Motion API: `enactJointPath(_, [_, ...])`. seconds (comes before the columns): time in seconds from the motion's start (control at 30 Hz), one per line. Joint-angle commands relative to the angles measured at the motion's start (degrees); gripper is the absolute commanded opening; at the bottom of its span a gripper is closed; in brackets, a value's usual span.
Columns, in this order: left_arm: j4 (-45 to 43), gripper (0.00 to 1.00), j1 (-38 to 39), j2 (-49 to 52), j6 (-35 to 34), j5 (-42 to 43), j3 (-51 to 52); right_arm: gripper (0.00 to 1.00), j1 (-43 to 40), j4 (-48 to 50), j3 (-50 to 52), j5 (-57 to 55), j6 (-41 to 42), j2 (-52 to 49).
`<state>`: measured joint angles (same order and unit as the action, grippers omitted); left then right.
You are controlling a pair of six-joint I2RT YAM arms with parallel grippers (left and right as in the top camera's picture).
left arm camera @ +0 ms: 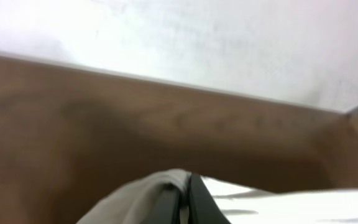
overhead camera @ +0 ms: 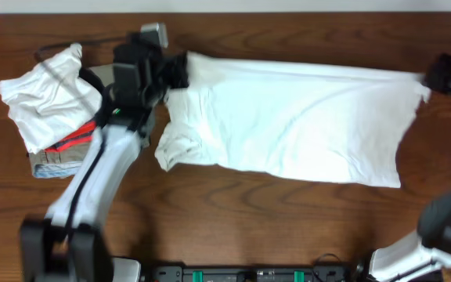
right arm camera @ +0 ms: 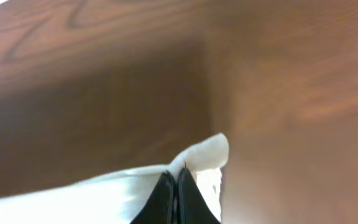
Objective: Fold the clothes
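A white T-shirt (overhead camera: 296,125) is held up, spread out over the middle of the wooden table. My left gripper (overhead camera: 180,70) is shut on the shirt's far left corner; the left wrist view shows its black fingers (left arm camera: 185,196) pinching white fabric (left arm camera: 148,196). My right gripper (overhead camera: 433,78) is shut on the shirt's far right corner; the right wrist view shows the closed fingers (right arm camera: 176,186) with the cloth edge (right arm camera: 207,155) folded over them. The shirt is stretched between both grippers along its far edge.
A pile of other clothes (overhead camera: 49,110) sits at the left: crumpled white cloth over a tan garment with red trim (overhead camera: 69,145). A black cable (overhead camera: 61,48) runs at the far left. The table's near edge holds black hardware (overhead camera: 233,274).
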<state>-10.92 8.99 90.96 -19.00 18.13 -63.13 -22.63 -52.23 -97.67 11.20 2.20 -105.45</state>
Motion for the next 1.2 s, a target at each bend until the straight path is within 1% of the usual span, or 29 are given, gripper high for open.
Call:
enactJointPath(0.0, [-9.46, 0.06, -2.01, 5.92, -0.09, -0.52, -7.21, 0.01, 0.90, 5.18, -3.17, 7.82, 0.42, -4.72])
enactJointPath(0.07, [-8.39, 0.06, -2.95, 7.87, -0.76, 1.84, -15.74, 0.01, 0.96, 7.91, -7.76, 11.32, 2.99, -4.92])
enactJointPath(0.17, [-2.75, 0.06, -3.87, 8.31, 0.55, 4.00, -29.51, 0.01, 0.96, 7.13, -18.51, 11.34, 5.90, -3.56])
enactJointPath(0.27, [6.75, 0.06, -4.11, 8.26, 3.82, 6.73, -42.86, 0.01, 0.94, 3.58, -30.38, 10.88, 5.88, -1.97])
enactJointPath(0.37, [19.54, 0.06, -4.11, 8.20, 4.39, 8.52, -53.11, 0.01, 0.92, -2.29, -39.52, 6.43, 5.81, -1.09])
enactJointPath(0.47, [31.93, 0.06, -4.11, 7.80, 4.42, 8.48, -56.65, 0.01, 0.92, -8.68, -42.64, 5.95, 3.98, -0.98])
enactJointPath(0.63, [55.80, 0.06, -4.11, 7.58, 6.58, 8.44, -55.74, 0.02, 0.96, -22.01, -40.96, 2.10, 0.50, -1.84])
enactJointPath(0.7, [63.19, 0.06, -4.09, 7.69, 7.89, 8.44, -54.47, 0.01, 0.96, -25.35, -39.17, 0.22, -0.61, -2.45])
enactJointPath(0.77, [68.39, 0.06, -4.02, 7.91, 7.91, 8.44, -52.33, 0.01, 0.96, -26.91, -36.68, -0.94, -0.61, -2.58])
enactJointPath(0.83, [70.14, 0.06, -3.89, 7.91, 7.93, 8.44, -49.94, 0.01, 0.96, -26.99, -34.40, -0.87, -0.61, -2.58])
enactJointPath(0.9, [69.94, 0.06, -3.34, 7.91, 8.07, 8.46, -47.10, 0.01, 1.09, -27.34, -33.03, -0.87, -0.59, -2.58])
enactJointPath(0.97, [67.73, 0.06, -2.32, 7.98, 8.07, 8.46, -44.13, 0.01, 1.38, -28.04, -32.63, -0.92, -0.63, -2.58])
enactJointPath(1.07, [61.83, 0.06, 0.09, 8.07, 9.01, 8.44, -39.67, 0.01, 2.05, -29.66, -32.63, -0.90, -0.59, -2.58])
enactJointPath(1.1, [59.19, 0.10, 1.16, 8.15, 9.42, 8.41, -37.94, 0.01, 2.14, -30.32, -32.63, -0.90, -0.59, -2.58])
enactJointPath(1.13, [56.28, 0.24, 2.23, 8.26, 9.40, 8.44, -36.15, 0.01, 2.27, -30.93, -32.63, -0.90, -0.59, -2.58])
enactJointPath(1.17, [54.05, 0.35, 3.02, 8.41, 9.42, 8.41, -34.91, 0.01, 2.27, -31.34, -32.61, -0.90, -0.59, -2.58])
